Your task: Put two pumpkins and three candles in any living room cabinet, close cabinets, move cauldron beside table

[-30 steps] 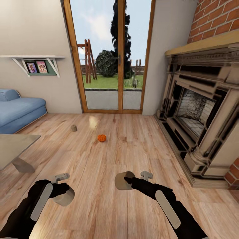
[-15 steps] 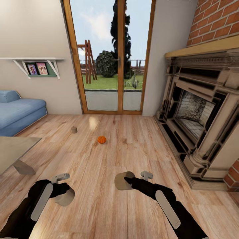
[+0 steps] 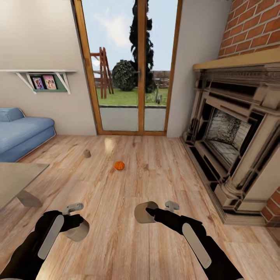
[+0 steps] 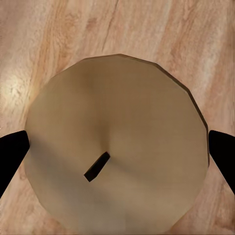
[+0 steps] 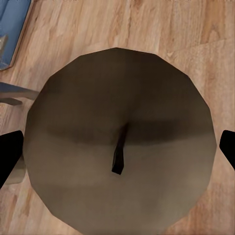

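A living room with a pale plank floor (image 3: 128, 202) stretches ahead to a tall wood-framed glass door (image 3: 128, 70) on the far wall, a garden visible beyond it. An ornate stone fireplace (image 3: 237, 132) under red brick runs along the right side. At the left stand a blue sofa (image 3: 23, 132) and, nearer, the corner of the grey-topped table (image 3: 15, 177). A white wall shelf (image 3: 42, 76) with two framed photos hangs above the sofa.

Low in the head view, both black arms reach forward over the floor. The left gripper (image 3: 74, 223) is clamped on a stubby whitish candle (image 3: 77, 231); the left wrist view shows that candle's round top (image 4: 115, 147) with its dark wick, a black fingertip (image 4: 11, 156) pressing at either side. The right gripper (image 3: 149, 212) is likewise closed around a second candle (image 3: 143, 212), whose wick-topped face (image 5: 117, 147) sits between two dark fingertips (image 5: 10, 156) in the right wrist view.

Farther off, a small orange pumpkin (image 3: 119, 165) rests on the bare floor near the middle of the room. A third candle (image 3: 87, 154) stands upright on the boards just beyond and to its left, apart from it, toward the glass door.
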{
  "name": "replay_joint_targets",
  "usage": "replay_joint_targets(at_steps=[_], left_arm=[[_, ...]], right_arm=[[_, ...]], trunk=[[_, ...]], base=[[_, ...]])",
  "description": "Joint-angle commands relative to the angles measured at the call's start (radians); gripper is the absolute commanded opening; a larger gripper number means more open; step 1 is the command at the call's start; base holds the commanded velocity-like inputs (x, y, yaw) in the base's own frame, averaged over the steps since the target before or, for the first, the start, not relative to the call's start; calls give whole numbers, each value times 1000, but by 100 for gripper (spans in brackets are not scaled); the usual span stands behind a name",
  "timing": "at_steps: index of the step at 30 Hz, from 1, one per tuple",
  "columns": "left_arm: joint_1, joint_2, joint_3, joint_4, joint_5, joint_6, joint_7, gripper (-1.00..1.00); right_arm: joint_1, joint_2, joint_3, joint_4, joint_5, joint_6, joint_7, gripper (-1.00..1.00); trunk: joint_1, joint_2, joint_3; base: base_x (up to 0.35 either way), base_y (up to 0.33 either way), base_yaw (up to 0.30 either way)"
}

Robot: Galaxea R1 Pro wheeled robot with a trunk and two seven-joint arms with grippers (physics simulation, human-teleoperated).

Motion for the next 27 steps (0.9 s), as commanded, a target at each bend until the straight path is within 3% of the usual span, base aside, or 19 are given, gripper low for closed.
replay_joint_targets(at_steps=[1,17,27], left_arm=[[0,0,0,-1,11,3,9,-100],[0,-7,1,-1,14,2,10,-100],[0,-8,1,-1,15,2,9,-100]], right_arm=[[-1,-1,0,-1,0,3,2,-100],[-1,-2,-1,-1,-1,3,2,-100],[-1,-1,-1,0,-1,3,2,-100]], trunk=[[-4,7,2],[-65,119,52],[-104,189,84]], base=[[0,0,0],[0,0,-3],[0,0,-230]])
